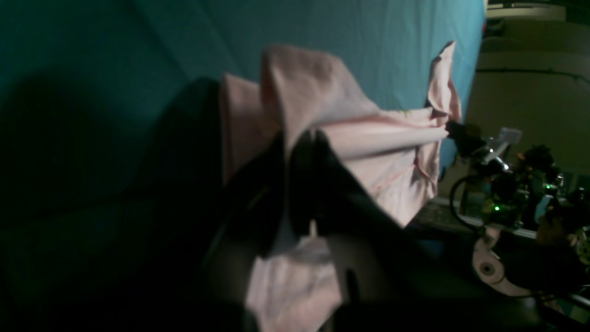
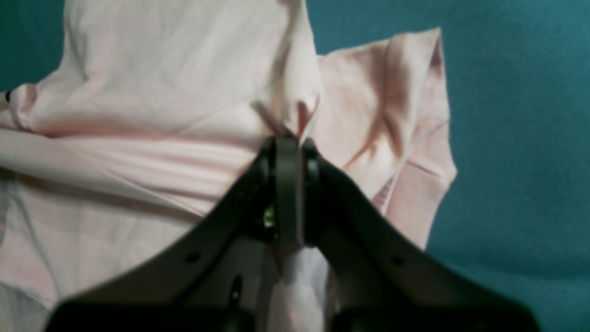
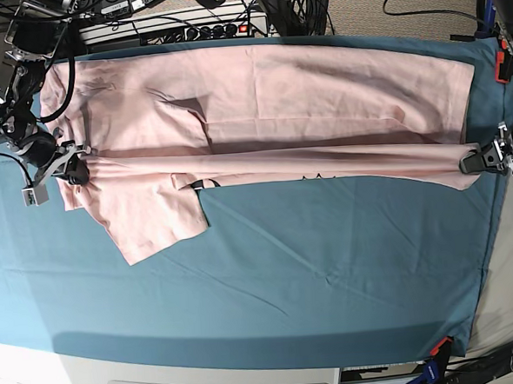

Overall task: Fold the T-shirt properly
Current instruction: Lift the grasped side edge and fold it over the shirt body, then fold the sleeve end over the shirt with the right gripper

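The pink T-shirt [image 3: 259,96] is stretching across the upper half of the base frame over the teal cloth [image 3: 331,266] covering the surface, with 2 grippers pinching its front edge taut. The right gripper [image 3: 71,171] at middle left is clamping the shoulder end; the left gripper [image 3: 477,160] at middle right is gripping the opposite end. 1 sleeve [image 3: 154,220] is drooping toward lower left.

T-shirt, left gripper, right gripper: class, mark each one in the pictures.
T-shirt [image 3: 320,84], base view, flat upper panel.
Left gripper [image 3: 474,161], base view, tips pinching the shirt.
Right gripper [image 2: 288,140], right wrist view, shut tips on cloth.
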Available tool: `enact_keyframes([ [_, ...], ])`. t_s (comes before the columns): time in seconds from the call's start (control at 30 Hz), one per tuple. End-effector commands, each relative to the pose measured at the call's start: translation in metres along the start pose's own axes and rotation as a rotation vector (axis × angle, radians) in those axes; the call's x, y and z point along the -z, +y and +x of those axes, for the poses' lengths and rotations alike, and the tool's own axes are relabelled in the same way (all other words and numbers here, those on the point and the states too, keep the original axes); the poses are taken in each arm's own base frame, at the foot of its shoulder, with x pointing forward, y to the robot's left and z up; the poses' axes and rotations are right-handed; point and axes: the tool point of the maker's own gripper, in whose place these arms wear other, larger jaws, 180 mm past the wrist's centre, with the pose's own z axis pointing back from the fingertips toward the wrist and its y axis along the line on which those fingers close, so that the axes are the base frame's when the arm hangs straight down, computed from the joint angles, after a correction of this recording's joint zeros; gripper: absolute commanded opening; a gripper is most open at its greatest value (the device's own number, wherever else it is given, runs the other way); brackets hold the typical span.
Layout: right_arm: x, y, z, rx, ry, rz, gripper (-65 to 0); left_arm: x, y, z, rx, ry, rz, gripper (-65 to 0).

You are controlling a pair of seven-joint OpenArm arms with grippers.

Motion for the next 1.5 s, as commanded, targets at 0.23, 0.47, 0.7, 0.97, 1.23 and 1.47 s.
enact_keyframes([
  [0.23,-0.010,-0.013,0.009,-0.021,0.019,-0.036,-47.9,-0.018,-0.005,0.021,0.038,-0.054,0.011,-40.6],
  [0.47,-0.011,-0.013,0.030,-0.025,-0.088,-0.038,-38.4,-0.019,-0.005,0.022,0.038,-0.054,0.011,-39.2],
  [0.7,-0.008,-0.018,0.094,-0.023,-0.207,-0.084,-38.4,-0.018,-0.005,0.022,0.039,-0.055,0.010,-39.2],
  [0.97,0.038,-0.023,0.126,0.162,-0.236,-0.039,-38.4,-0.018,-0.012,0.028,0.073,-0.058,0.007,-39.2],
  [1.23,0.090,0.000,0.078,0.389,-0.061,0.117,-38.4,-0.017,-0.015,0.030,0.091,-0.058,0.004,-39.2],
  [1.47,0.099,0.049,0.070,0.410,-0.014,0.297,-54.4,-0.014,-0.016,0.029,0.089,-0.055,-0.004,-39.3],
])
